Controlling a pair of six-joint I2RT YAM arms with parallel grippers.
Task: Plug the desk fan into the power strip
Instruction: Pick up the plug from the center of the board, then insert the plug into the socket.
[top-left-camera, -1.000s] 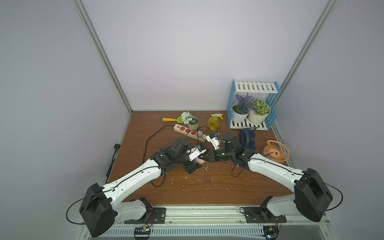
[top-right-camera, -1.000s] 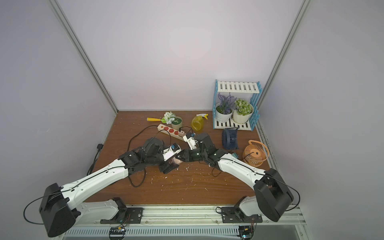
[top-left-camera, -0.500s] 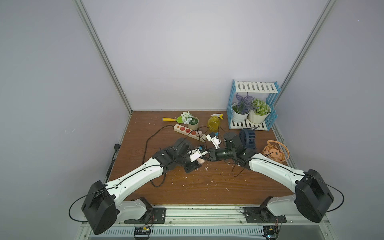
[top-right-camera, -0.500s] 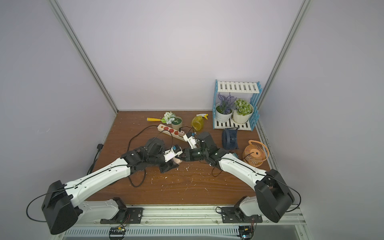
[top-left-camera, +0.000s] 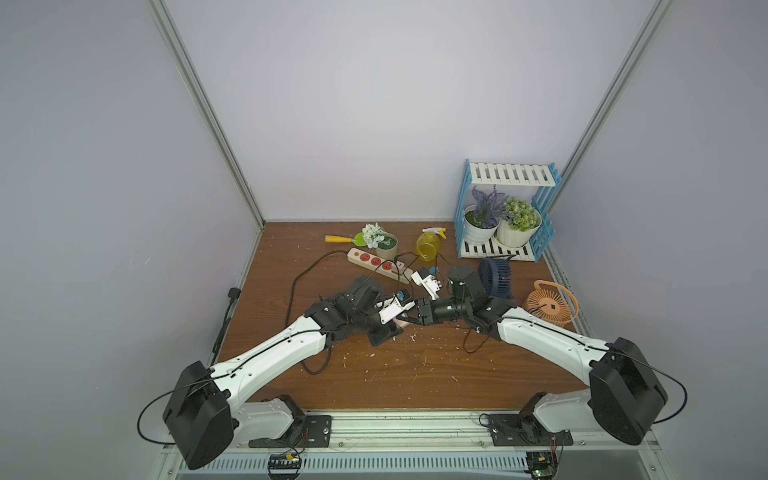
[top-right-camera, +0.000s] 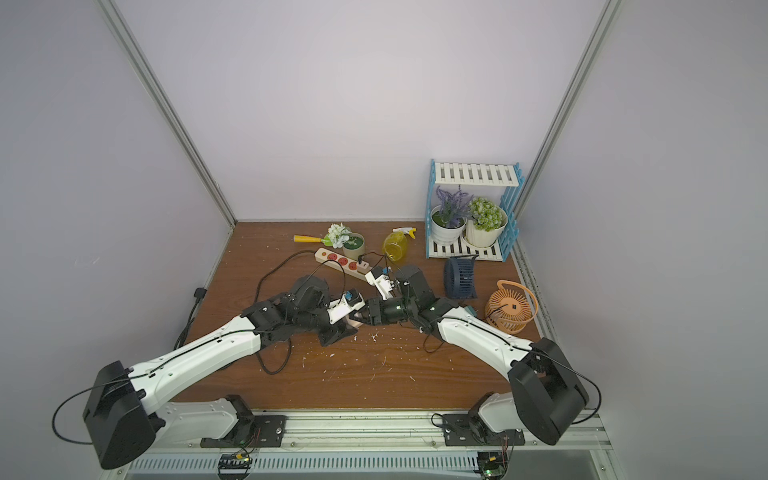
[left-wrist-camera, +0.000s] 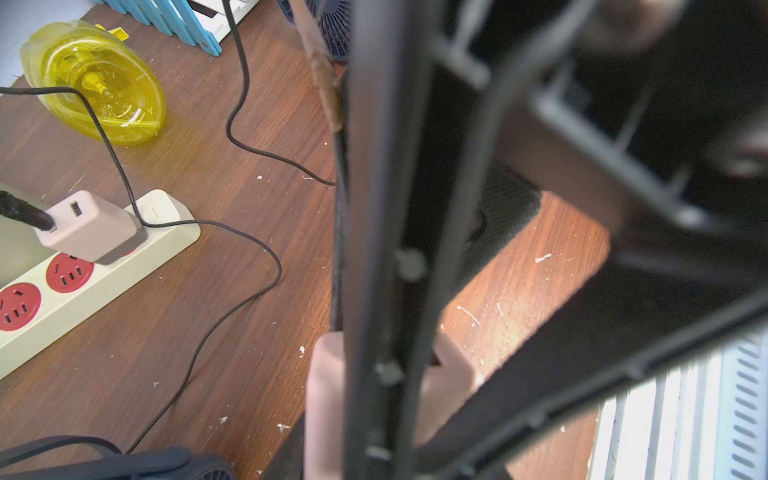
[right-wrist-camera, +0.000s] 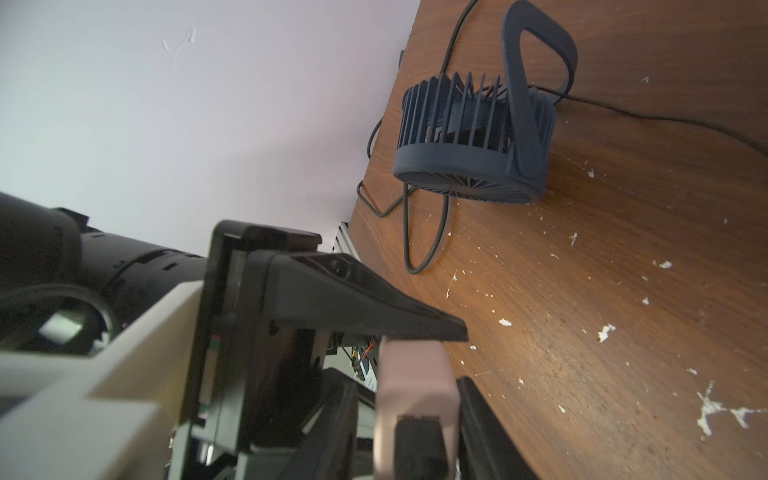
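The 2 arms meet nose to nose over the middle of the wooden table (top-left-camera: 374, 374) in both top views. The left gripper (top-left-camera: 397, 320) and right gripper (top-left-camera: 419, 318) are tip to tip, with a small pink adapter (top-left-camera: 403, 323) caught between them, off the wood. Behind them the power strip (top-left-camera: 374, 262) lies flat and slanted, 3 red sockets showing and a second pale adapter (top-left-camera: 398, 267) seated at the end nearer the arms. The navy desk fan (top-left-camera: 496, 276) stands upright just behind the right wrist, and the orange fan (top-left-camera: 548, 307) sits near it toward the table's right edge. A yellow spray bottle (top-left-camera: 428, 247) lies between the strip and the blue-and-white plant shelf (top-left-camera: 515, 174). Over to the left wrist view: the pink adapter (left-wrist-camera: 324, 395) sits right at the lens, crossed by blurred dark bars. The strip (left-wrist-camera: 162, 216) lies well apart from it, its plugged adapter (left-wrist-camera: 89, 226) over the last socket. Now the right wrist view: a wedge-shaped finger (right-wrist-camera: 353, 299) of the left gripper bears on the adapter's (right-wrist-camera: 415, 374) end and a second dark finger sits against its side, so the left reads as clamped on it. Whether the right gripper's jaws grip or stand free, I cannot tell. The navy fan (right-wrist-camera: 473, 137) stands on the table beyond.
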